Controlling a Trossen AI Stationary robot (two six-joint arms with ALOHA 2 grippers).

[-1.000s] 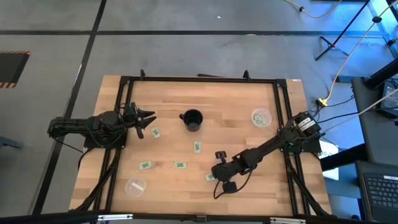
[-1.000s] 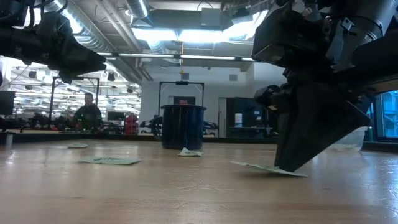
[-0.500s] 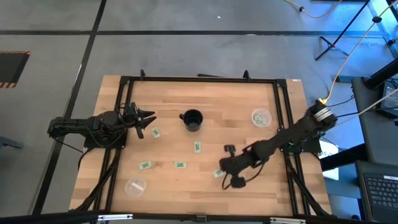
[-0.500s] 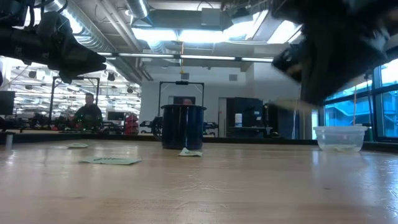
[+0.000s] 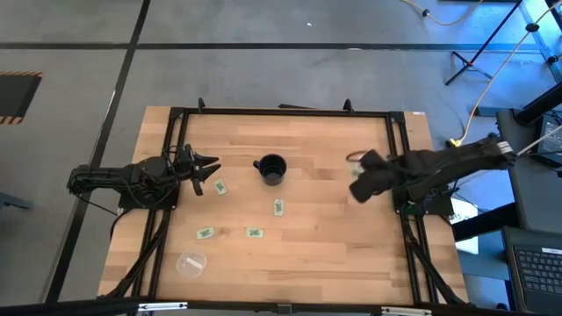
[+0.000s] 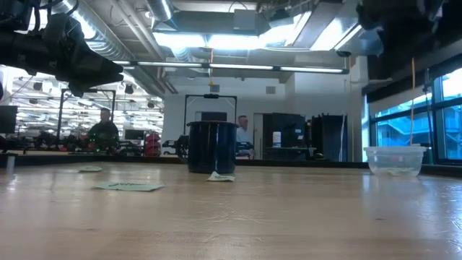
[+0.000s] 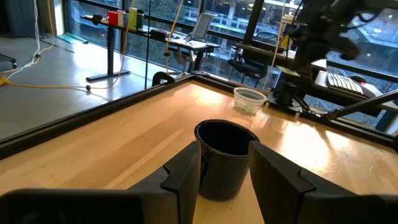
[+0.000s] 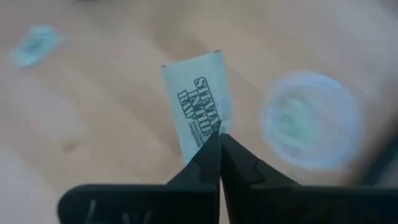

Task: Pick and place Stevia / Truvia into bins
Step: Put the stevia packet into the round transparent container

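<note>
Right claw pinches a flimsy Stevia packet by its edge near the bin; probably flutters easily.

Stevia packet – pale green, black lettering; cup – black.

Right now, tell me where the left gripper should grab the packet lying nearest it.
Come straight down from above with the left gripper and pinch the packet across its short width. It lies flat on the table, thin as paper, so no side offers a face; probably only its long edges give the jaws purchase.
</note>
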